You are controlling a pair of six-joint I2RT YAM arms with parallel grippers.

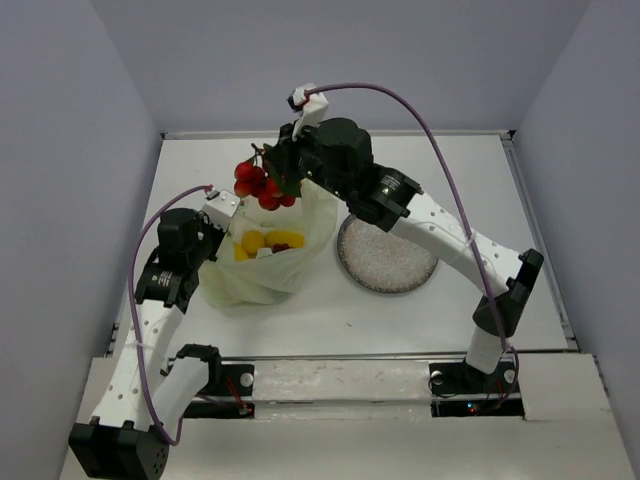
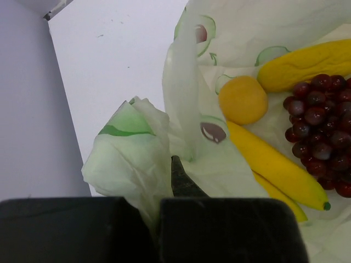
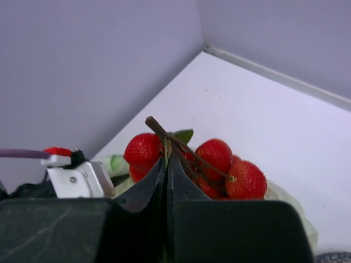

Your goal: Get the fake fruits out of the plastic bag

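The plastic bag [image 1: 262, 278] stands open left of centre on the table. My left gripper [image 1: 228, 214] is shut on a fold of its rim [image 2: 143, 143], with one dark fingertip [image 2: 179, 171] showing against the film. Inside lie two yellow bananas [image 2: 277, 166], a round yellow-orange fruit [image 2: 243, 99] and a dark grape bunch [image 2: 320, 129]. My right gripper [image 3: 166, 162] is shut on a thin green leaf at the stem of the red berry bunch [image 3: 218, 156]. That bunch [image 1: 260, 183] hangs just above the bag's far rim.
A speckled grey round plate [image 1: 388, 256] lies right of the bag, under the right arm. Walls enclose the table at the back and both sides. The left wrist camera housing [image 3: 77, 178] sits close to the berries.
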